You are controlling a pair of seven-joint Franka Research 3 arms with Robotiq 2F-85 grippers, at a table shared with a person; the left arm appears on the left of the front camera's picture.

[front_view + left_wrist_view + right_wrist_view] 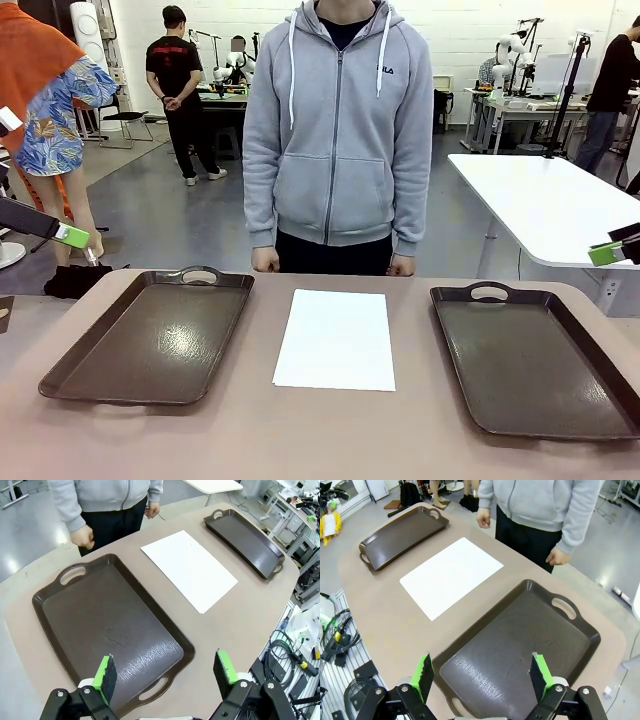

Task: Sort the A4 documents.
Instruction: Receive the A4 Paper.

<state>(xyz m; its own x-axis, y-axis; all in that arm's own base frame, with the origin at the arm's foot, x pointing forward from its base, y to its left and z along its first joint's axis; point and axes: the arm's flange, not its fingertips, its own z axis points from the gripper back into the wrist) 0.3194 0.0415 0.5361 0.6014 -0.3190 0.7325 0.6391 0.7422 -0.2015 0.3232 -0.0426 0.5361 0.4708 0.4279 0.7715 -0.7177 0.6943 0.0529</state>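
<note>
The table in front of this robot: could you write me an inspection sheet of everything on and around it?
surface: tan table, flat, no spills seen.
job's things: white paper lies flat in the middle, number of sheets unclear; left tray and right tray hold nothing.
clutter: nothing seen.
pincers: left pincer open above the left tray's near end; right pincer open above the right tray's near end.
cables: bundles below the table's near edge.
surroundings: person in a grey hoodie at the far side, hands by the edge; other tables and people beyond.

Bright, sharp, tray (190, 340) glare, wrist-cam fisheye
</note>
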